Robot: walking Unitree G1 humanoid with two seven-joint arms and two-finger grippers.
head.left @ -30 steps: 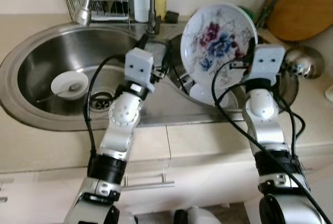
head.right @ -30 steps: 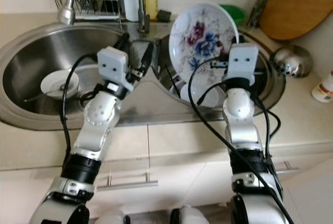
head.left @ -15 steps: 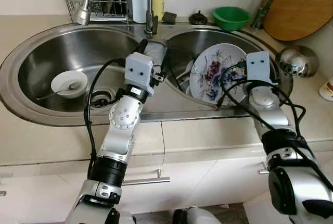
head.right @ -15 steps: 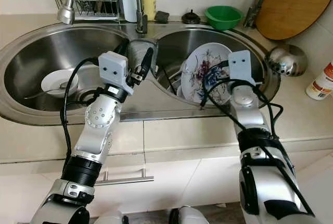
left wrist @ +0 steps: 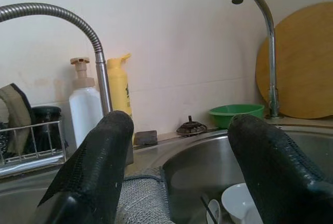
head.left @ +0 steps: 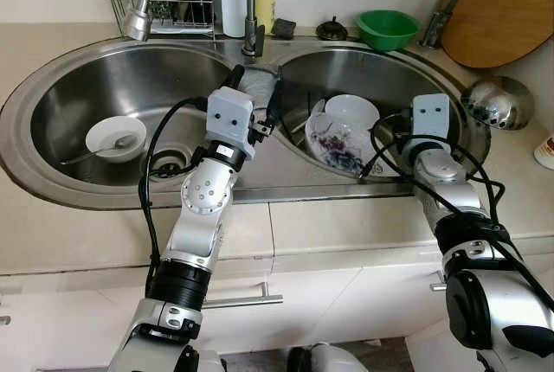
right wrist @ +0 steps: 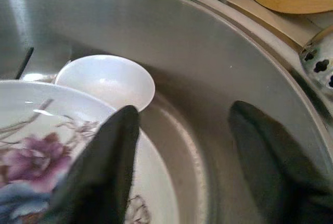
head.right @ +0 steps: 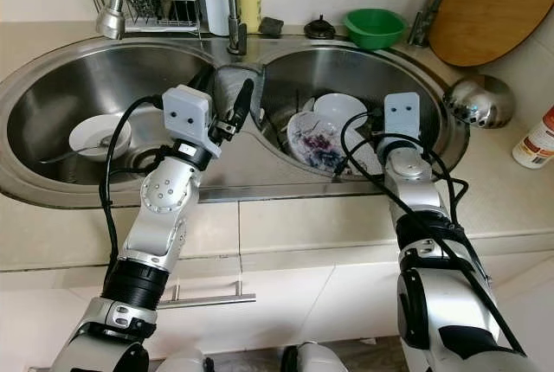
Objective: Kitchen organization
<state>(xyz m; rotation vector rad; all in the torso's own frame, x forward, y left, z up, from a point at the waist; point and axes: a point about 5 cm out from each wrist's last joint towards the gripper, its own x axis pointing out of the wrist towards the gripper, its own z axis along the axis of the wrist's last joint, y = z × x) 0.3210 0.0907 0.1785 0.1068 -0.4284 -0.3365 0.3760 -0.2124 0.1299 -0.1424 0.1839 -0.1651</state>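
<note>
A floral plate [head.left: 336,142] lies tilted in the right basin of the steel double sink [head.left: 52,186], leaning by a white bowl [head.left: 351,110]. My right gripper [right wrist: 186,109] is low inside that basin and open. One finger [right wrist: 104,166] is over the plate's rim [right wrist: 31,151], the other [right wrist: 265,166] over bare steel. My left gripper [left wrist: 182,120] is open and holds nothing, raised over the grey cloth [left wrist: 140,198] draped on the divider between the basins.
In the left basin sits a white bowl with a spoon [head.left: 115,137]. Behind the sink stand the faucet [head.left: 251,9], a spray hose [head.left: 143,9], soap bottles, a wire rack [head.left: 169,10] and a green bowl [head.left: 386,28]. A wooden board [head.left: 506,9] and a steel colander [head.left: 495,101] are at right.
My right gripper brought the floral plate down from upright above the sink into the right basin and opened off it. The head camera did not shift. The left arm stayed put.
</note>
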